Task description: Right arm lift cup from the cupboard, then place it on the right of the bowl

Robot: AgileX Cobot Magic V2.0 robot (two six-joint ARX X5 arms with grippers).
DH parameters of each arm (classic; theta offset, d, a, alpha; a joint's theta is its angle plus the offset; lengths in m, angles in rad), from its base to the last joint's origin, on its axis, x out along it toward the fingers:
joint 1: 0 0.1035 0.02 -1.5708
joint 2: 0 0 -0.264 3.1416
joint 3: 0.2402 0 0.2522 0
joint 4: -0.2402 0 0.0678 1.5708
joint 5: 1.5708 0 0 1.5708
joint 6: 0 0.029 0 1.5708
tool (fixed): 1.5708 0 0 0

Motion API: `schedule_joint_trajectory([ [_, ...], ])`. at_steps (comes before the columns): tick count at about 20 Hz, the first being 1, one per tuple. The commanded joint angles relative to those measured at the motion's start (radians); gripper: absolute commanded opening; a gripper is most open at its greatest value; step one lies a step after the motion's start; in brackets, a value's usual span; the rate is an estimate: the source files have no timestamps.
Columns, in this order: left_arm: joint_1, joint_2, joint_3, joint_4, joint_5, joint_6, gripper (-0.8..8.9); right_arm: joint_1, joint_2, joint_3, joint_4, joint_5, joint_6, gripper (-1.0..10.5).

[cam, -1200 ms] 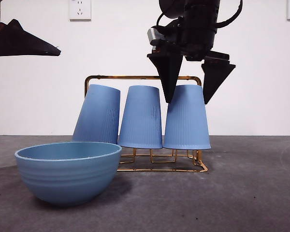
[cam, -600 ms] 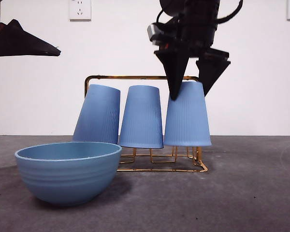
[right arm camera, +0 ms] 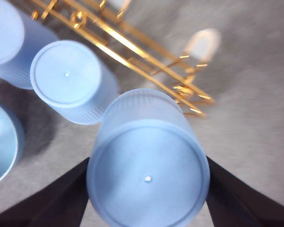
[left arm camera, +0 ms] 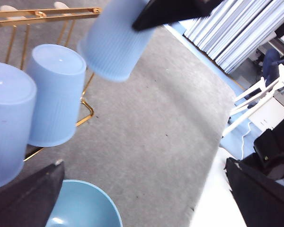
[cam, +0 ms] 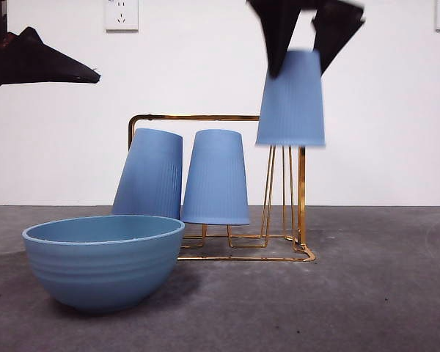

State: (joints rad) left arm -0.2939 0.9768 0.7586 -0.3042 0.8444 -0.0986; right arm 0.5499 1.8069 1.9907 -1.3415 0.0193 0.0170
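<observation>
Above the rack: my right claw (cam: 301, 55) clamps the upside-down cup (cam: 291, 99).
Change: cup has risen off its peg (cam: 270, 192); it sat on the rack (cam: 205, 118) a second ago.
Meaning: lift done.
Next: carry it right of the bowl (cam: 103, 260).
Left claw (left arm camera: 132, 198): spread wide, waiting.

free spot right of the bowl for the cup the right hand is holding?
Yes: bare grey table right of the bowl, in front of and beyond the rack. Behind the bowl it is crowded: two cups on the rack. The right hand holds the cup high.
</observation>
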Motion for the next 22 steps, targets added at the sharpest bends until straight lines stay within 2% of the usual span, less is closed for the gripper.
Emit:
schedule_joint_trajectory([
  [1,-0.013,0.008,0.020,0.006,-0.001,0.013,5.54,0.011,-0.058,0.022,-0.066,0.006,0.015,2.7],
  [5,-0.018,0.008,0.020,0.005,-0.009,0.004,5.54,0.012,-0.233,-0.083,-0.041,0.003,0.015,2.7],
  [8,-0.020,0.008,0.020,0.000,-0.010,-0.005,5.54,0.013,-0.410,-0.286,0.069,-0.030,0.015,2.7],
  [10,-0.021,0.013,0.020,-0.021,-0.010,-0.017,5.54,0.013,-0.534,-0.444,0.180,-0.085,0.017,2.7],
  [14,-0.021,0.050,0.020,-0.029,-0.010,-0.095,5.54,0.013,-0.745,-0.730,0.349,-0.140,0.039,2.7],
  [17,-0.021,0.074,0.020,-0.017,-0.010,-0.120,5.54,0.013,-0.883,-0.949,0.498,-0.225,0.102,2.7],
  [22,-0.026,0.078,0.020,-0.022,-0.009,-0.154,5.54,0.011,-1.032,-1.269,0.778,-0.325,0.268,2.7],
])
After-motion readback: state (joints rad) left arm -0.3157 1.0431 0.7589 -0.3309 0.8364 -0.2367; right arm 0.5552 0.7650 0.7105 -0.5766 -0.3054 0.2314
